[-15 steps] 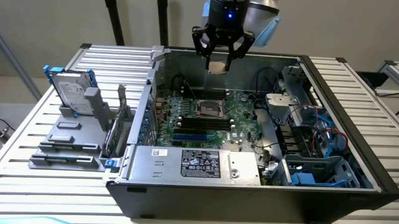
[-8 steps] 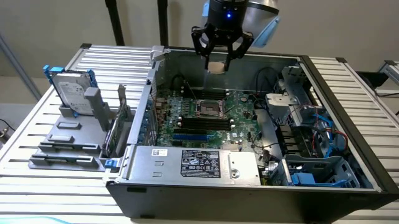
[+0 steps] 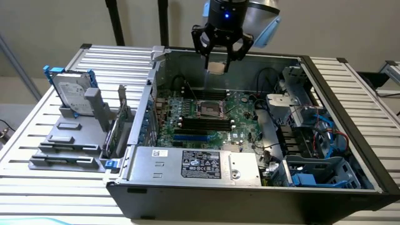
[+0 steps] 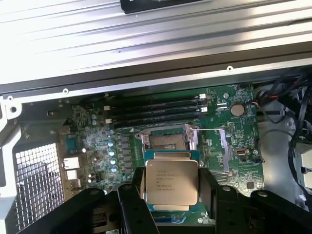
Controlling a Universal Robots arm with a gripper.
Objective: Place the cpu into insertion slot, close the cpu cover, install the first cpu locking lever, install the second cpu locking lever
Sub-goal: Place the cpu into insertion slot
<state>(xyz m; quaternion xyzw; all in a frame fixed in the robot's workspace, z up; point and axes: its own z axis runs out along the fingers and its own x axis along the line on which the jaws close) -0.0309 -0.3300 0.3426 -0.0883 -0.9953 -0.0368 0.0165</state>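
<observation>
cpu [image 3: 216, 67]: clamped in my gripper [image 3: 220, 60], fingers [image 4: 138, 195] on 2 edges, high over the case [image 3: 250, 201].
insertion slot [image 3: 209, 108]: bare, well below me.
step: 1 of 4, placing.
needs: prob. square line-up, flat drop.

The pale tan-silver square cpu chip [image 4: 171, 183] bears rows of tiny dark print; the black two-fingered gripper [image 4: 172, 192] is plain. The green flat circuit board [image 3: 242, 107] carries long black memory slots [image 3: 203, 123], and the ribbed metal surface [image 3: 112, 58] shows pale grey stripes.
</observation>
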